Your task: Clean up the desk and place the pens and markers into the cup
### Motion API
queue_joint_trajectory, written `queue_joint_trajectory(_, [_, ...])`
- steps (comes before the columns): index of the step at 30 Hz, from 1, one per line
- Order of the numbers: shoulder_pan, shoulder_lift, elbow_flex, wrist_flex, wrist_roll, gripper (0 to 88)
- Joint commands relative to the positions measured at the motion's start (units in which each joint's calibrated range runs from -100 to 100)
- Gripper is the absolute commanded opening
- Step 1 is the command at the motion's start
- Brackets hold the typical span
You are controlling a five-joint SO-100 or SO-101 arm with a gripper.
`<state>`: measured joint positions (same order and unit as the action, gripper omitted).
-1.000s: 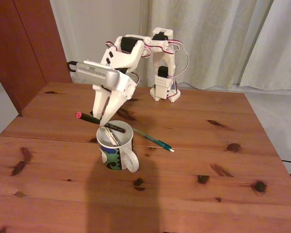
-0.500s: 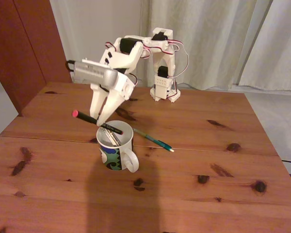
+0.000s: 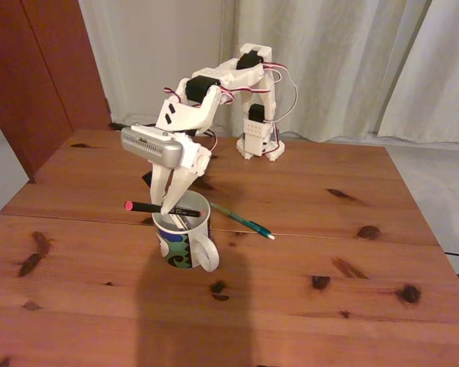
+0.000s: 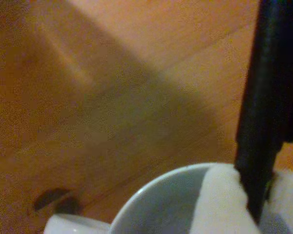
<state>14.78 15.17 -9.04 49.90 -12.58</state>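
Lowered since a second earlier, the gripper (image 3: 168, 208) clamped the black pen (image 3: 149, 207) nearly flat across the cup (image 3: 182, 237) a little left of the counter's (image 3: 306, 321) middle; released so level, it might roll off the rim.

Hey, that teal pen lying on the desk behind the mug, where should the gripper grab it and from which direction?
Grip the teal pen near mid-barrel, coming down from above with the jaws across its width. It lies flat on the desk, and its near end sits close to the cup, so stay toward the free white-tipped end.
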Motion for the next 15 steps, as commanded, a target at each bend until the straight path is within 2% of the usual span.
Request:
queue_joint_trajectory(1, [0.5,-1.4,-0.3,-1.3,-0.5,1.2])
queue_joint_trajectory(3, [0.5,-1.4,-0.4,-1.3,-1.9,1.7])
queue_joint_trajectory(7, [0.5,-1.5,-1.1,-1.3,-3.2,8.1])
queue_joint_trajectory(15, [0.5,-2.5,-0.7,-1.3,-3.3,8.8])
